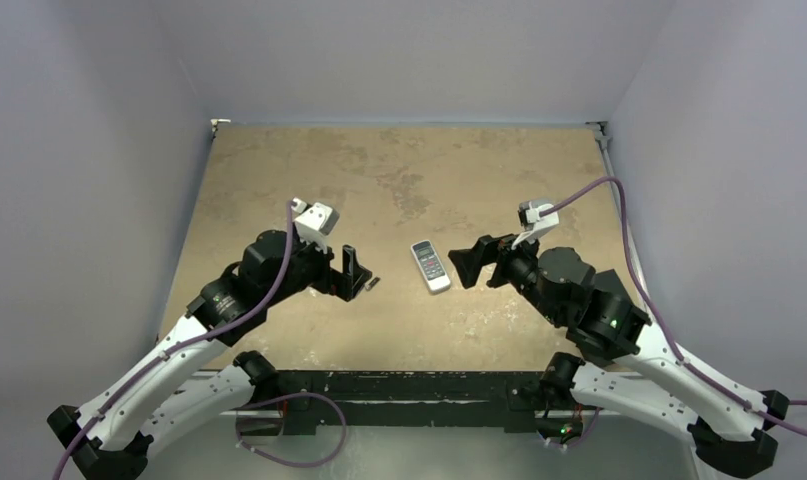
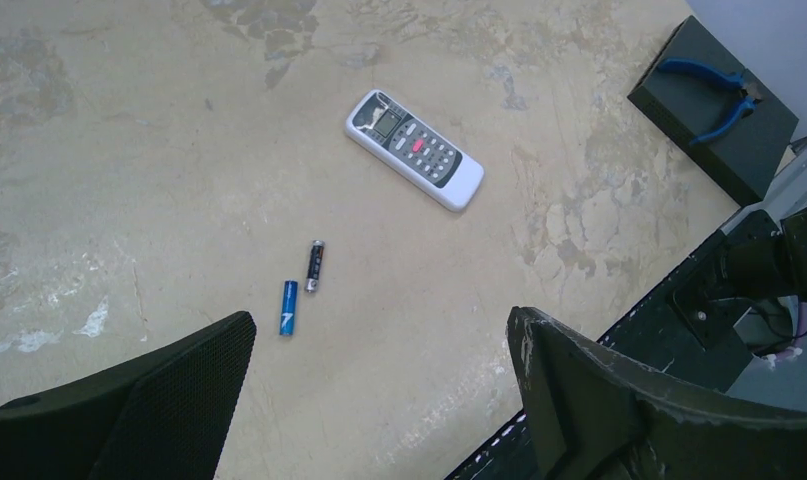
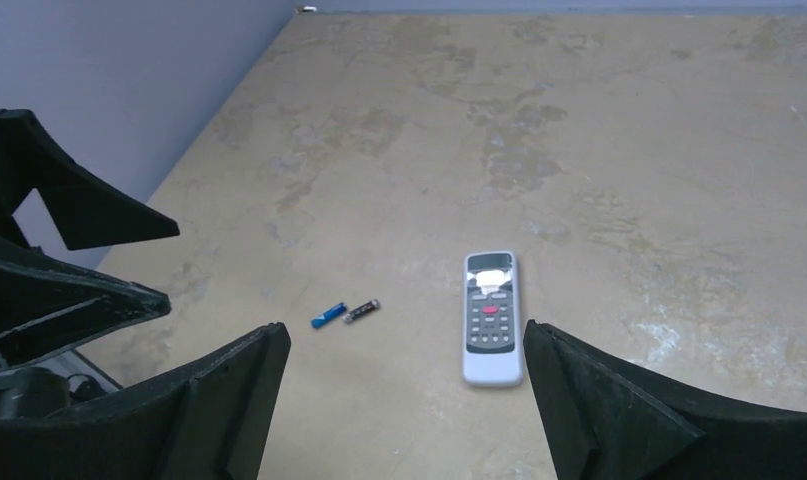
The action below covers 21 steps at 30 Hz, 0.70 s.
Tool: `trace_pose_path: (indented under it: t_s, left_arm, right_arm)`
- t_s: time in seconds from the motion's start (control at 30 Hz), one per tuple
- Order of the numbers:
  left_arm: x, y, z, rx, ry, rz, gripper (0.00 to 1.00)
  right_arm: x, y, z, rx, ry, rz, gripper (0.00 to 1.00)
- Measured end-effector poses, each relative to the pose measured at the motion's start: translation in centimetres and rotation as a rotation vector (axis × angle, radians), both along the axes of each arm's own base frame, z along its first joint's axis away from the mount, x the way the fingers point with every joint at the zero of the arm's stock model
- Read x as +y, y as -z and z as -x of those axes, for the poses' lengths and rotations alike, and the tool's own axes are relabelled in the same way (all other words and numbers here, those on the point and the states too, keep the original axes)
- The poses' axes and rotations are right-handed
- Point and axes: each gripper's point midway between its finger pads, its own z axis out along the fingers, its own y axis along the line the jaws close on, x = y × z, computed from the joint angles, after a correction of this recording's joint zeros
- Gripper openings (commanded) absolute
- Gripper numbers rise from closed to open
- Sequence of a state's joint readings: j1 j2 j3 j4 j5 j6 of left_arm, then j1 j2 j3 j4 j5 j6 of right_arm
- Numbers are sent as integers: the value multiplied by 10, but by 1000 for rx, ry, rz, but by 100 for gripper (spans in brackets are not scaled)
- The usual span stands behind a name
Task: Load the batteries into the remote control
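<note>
White remote control (image 1: 430, 266) was seen face up on the table (image 1: 279, 170), between left gripper (image 2: 379, 325) and right gripper (image 3: 404, 335), both spread wide and empty. Blue battery (image 2: 288, 307) and dark battery (image 2: 314, 266) were seen near it, seemingly not touching.

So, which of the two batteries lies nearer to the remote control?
The dark battery: it lies between the blue battery and the remote control, so the blue one is the farther of the two.
</note>
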State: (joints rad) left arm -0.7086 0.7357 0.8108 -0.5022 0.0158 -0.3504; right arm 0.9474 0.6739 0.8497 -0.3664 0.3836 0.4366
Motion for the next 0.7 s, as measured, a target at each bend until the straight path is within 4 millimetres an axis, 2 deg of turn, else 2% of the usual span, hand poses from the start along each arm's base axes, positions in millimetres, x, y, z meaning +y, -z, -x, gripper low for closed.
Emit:
trace_pose_path:
  t_s: [0.27,0.5,0.7]
  left_arm:
    - [0,4,1,8,5,-7,98]
    - [-1,4,1,8,7,-6,98]
    - [1,0,2,-5,7,5,99]
  right_arm:
    - [-7,15,-9,40,71,65,99]
    - [-8,16,-7,42,61,72,99]
    - [-7,27,-7,64,52,135,99]
